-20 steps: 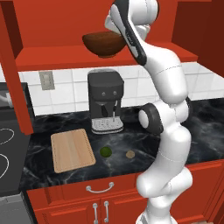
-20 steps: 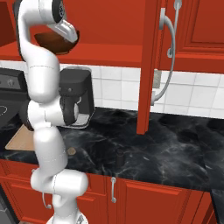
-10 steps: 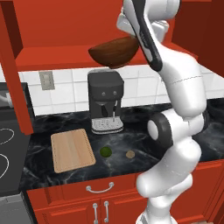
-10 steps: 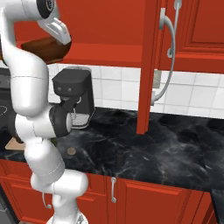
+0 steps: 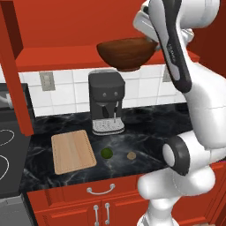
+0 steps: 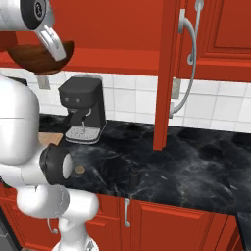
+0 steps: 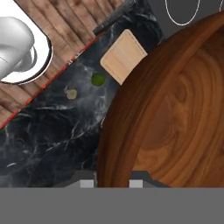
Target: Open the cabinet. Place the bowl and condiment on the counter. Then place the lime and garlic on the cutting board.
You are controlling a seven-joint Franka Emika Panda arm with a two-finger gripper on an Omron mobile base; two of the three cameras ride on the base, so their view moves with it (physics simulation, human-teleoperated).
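Cabinet point(image 6: 164, 73) open. Your gripper point(image 7: 113, 183) holds the bowl point(image 5: 126, 53) by its rim, aloft; lime point(image 5: 106, 153) and garlic point(image 5: 131, 155) remain on the counter point(image 5: 145, 132), off the cutting board point(image 5: 73, 151).

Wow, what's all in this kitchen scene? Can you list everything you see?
bowl: one, dark brown, held in the air above the coffee machine
coffee machine: one, dark grey, at the back of the counter
counter: one, black with white veins
cutting board: one, light tan, on the counter, bare
lime: one, dark green, on the counter right of the board
garlic: one, tan, on the counter right of the lime
condiment: one, dark, upright near the counter's front edge
cabinet: one, red, door open, silver handle
stove: one, dark, left of the counter
gripper: one, shut on the bowl's rim
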